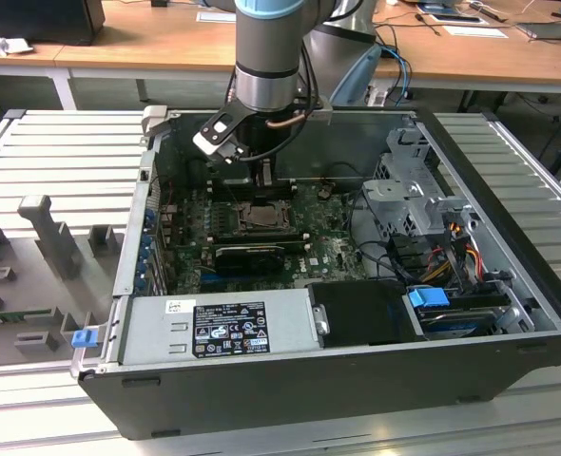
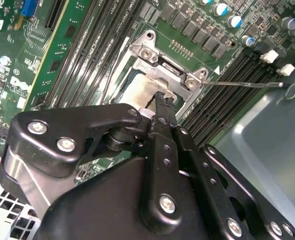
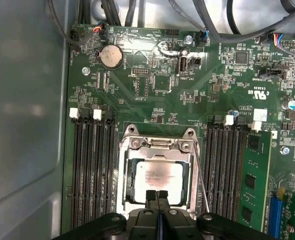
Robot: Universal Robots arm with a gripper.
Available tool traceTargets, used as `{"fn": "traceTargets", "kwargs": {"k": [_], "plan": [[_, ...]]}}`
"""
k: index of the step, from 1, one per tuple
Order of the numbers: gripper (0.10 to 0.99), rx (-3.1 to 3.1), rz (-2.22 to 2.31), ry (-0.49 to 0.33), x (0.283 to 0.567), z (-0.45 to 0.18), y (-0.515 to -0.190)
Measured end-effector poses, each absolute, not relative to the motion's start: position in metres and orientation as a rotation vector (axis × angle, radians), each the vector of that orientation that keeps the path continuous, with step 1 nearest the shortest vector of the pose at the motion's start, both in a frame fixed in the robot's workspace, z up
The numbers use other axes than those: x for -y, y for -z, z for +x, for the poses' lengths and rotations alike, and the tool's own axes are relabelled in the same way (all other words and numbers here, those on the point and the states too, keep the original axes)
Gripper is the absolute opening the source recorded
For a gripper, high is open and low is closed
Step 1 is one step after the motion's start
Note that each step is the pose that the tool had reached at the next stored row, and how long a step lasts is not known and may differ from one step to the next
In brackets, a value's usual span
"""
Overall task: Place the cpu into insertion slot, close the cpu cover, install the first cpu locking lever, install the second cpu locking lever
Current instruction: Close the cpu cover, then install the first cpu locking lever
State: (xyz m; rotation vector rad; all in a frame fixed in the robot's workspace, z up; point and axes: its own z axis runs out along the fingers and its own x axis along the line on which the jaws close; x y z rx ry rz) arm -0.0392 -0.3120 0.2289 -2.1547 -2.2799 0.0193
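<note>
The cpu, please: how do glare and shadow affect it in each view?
Second wrist view: glare washes the cpu pale beside the pincer; first wrist view: evenly lit, faint reddish sheen; exterior view: the insertion slot lies dim inside the case.

you see the cpu, a pale silvery square, lying flat in the insertion slot between the ram slots; the dull-metal cpu cover lies down flat, framing it.
</note>
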Motion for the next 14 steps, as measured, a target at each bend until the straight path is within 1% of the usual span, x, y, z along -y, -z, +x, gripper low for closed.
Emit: {"fn": "traceTargets", "kwargs": {"k": [14], "plan": [[0.106,2.280,-2.155,-0.019,0.3120,-0.0440,-0.2289]]}}
